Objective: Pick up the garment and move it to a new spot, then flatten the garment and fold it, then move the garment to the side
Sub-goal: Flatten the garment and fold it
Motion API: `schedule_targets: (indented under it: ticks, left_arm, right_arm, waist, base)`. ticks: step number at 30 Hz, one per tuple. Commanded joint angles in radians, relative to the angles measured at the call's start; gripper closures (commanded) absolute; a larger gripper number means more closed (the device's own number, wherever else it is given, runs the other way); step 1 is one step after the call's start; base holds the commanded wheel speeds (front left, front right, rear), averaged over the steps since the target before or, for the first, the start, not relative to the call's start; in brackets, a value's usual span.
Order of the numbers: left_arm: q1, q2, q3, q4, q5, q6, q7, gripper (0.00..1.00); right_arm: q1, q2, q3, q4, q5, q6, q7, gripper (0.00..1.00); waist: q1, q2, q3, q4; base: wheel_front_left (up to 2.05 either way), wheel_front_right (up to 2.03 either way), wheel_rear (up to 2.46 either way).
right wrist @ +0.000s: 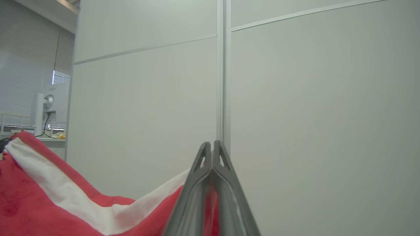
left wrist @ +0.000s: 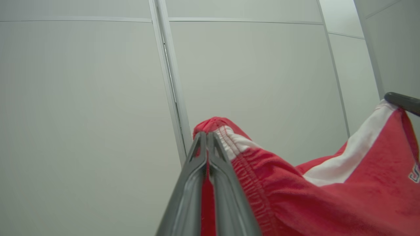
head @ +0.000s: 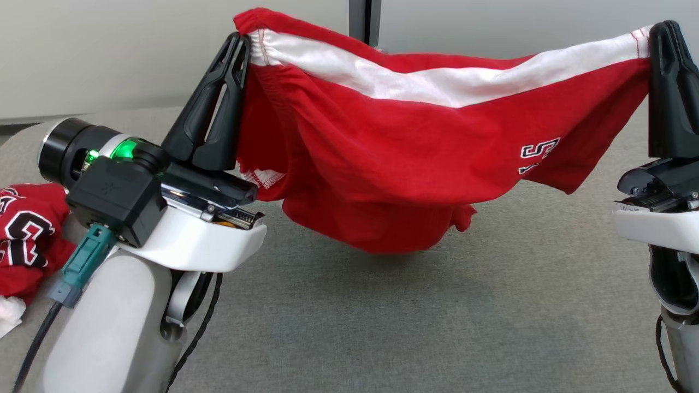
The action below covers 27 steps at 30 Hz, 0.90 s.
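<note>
Left forearm [head: 104, 322]: pale shell at the lower left of the head view, nearest the lens, with a black block and a green light above it.
Left claw [head: 240, 43]: upper left of centre, fingers pressed together on the gathered waistband [head: 262, 46] of the garment [head: 382, 142]; the left wrist view shows red cloth pinched between them.
Right claw [head: 663, 30]: upper right edge, fingers upright and pressed together on the far end of the white stripe [head: 437, 82]; its own wrist view shows red cloth in the pinch.
Garment: red with small lettering [head: 538, 155]. It hangs between the two claws across the upper half of the frame and sags in the middle. Its lowest fold hangs well clear of the bench [head: 437, 316].
Bench: grey, with an open stretch under and in front of the hanging cloth.
Other cloth: a second red garment [head: 27, 234] with black-and-white figures lies at the left edge with a white scrap [head: 8, 316] below it, well apart from the held one.
Step in hand: likely carrying the lifted garment to a fresh spot, ahead of flattening.
Doing it well: hold both pinches firm and level. Draw the claws apart evenly until the top edge runs straight. Lower so the hanging bulk lands first, then pull across the bench so the cloth lays out without bunching. Aim for the open centre, away from the pile at the left.
Risk: the right pinch sits at the very corner, so a hard pull may slip it.
</note>
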Motion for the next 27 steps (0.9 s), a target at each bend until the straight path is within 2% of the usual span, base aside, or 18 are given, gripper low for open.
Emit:
schedule_targets:
  ticks: [1,4,9,14,19,23,27]
  left_arm:
    - [-0.012,0.005,0.006,-0.009,-0.002,0.002,0.011,1.00]
    - [-0.024,0.009,0.017,-0.030,-0.014,0.009,0.034,1.00]
    - [-0.058,0.005,0.017,-0.017,-0.030,-0.003,0.041,1.00]
    - [-0.176,-0.016,0.017,0.058,-0.057,-0.039,0.034,1.00]
    - [-0.405,-0.049,0.027,0.249,-0.073,-0.093,-0.015,1.00]
    - [-0.614,-0.082,0.040,0.472,-0.068,-0.124,-0.102,1.00]
    - [-0.771,-0.103,0.045,0.668,-0.061,-0.146,-0.150,1.00]
  right_arm:
    - [-0.001,0.009,-0.005,-0.015,-0.005,-0.001,0.016,1.00]
    - [0.012,0.031,-0.023,-0.043,-0.009,-0.001,0.047,1.00]
    - [0.000,0.040,-0.041,-0.051,-0.003,-0.001,0.066,1.00]
    - [-0.077,0.028,-0.054,-0.023,0.010,-0.001,0.073,1.00]
    - [-0.272,0.003,-0.027,0.080,0.044,-0.001,0.058,1.00]
    - [-0.487,-0.004,0.030,0.236,0.059,-0.001,0.010,1.00]
    - [-0.672,0.025,0.106,0.419,0.083,-0.001,-0.048,1.00]
  waist:
    - [-0.0001,-0.0001,-0.022,-0.016]
    - [-0.0001,-0.0001,-0.027,-0.026]
    - [-0.0001,-0.0001,0.002,-0.027]
    - [-0.0001,-0.0001,0.084,-0.022]
    - [-0.0001,-0.0001,0.184,-0.024]
    - [-0.0001,-0.0001,0.226,-0.031]
    - [-0.0001,-0.0001,0.241,-0.047]
  base:
    - [0.00,0.00,0.00]
    - [0.00,0.00,0.00]
    - [0.00,0.00,0.00]
    - [0.00,0.00,0.00]
    - [0.00,0.00,0.00]
    - [0.00,0.00,0.00]
    - [0.00,0.00,0.00]
